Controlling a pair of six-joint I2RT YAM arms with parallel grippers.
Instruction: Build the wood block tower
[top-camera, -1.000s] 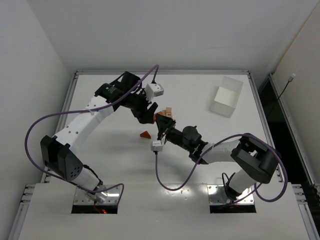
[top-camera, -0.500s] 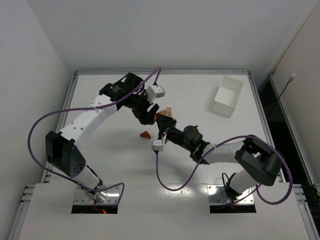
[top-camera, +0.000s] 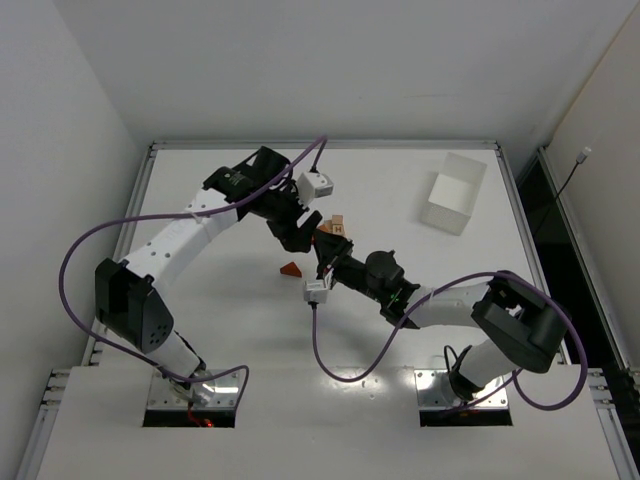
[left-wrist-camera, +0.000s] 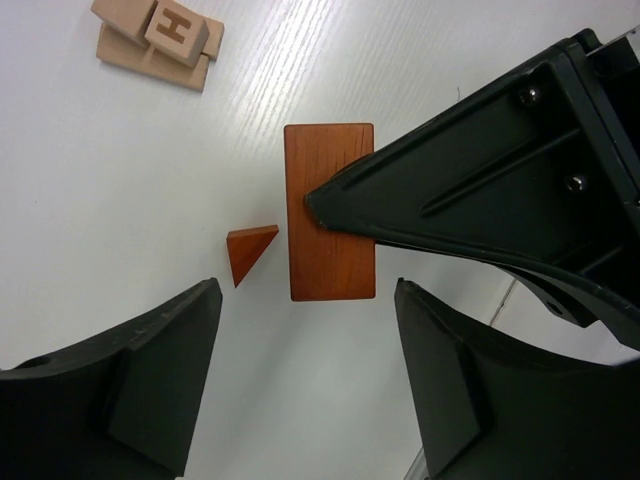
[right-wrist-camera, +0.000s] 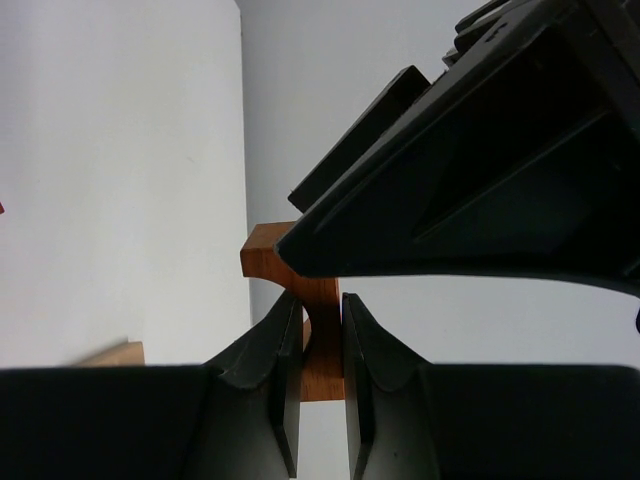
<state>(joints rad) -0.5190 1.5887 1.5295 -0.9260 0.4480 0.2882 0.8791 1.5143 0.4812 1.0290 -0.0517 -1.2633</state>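
Note:
My right gripper (top-camera: 323, 256) is shut on a reddish-orange block (top-camera: 323, 238) with an arched cut-out, gripped edge-on between the fingers in the right wrist view (right-wrist-camera: 320, 306), where the block (right-wrist-camera: 266, 254) sticks out past them. My left gripper (top-camera: 297, 232) is open and hovers just above that block (left-wrist-camera: 328, 215), its jaws (left-wrist-camera: 300, 385) wide apart and empty. A small orange wedge (left-wrist-camera: 248, 252) lies on the table beside it (top-camera: 291, 269). A few tan blocks, one marked H (left-wrist-camera: 176, 30), lie stacked flat nearby (top-camera: 338, 225).
A white rectangular tray (top-camera: 453, 192) stands at the back right. The two grippers crowd each other at the table's middle. The left gripper's body (right-wrist-camera: 480, 170) fills the upper right of the right wrist view.
The left arm has shifted slightly right, bringing its open gripper closer over the block. The right gripper keeps hold of the reddish-orange block and has barely moved.

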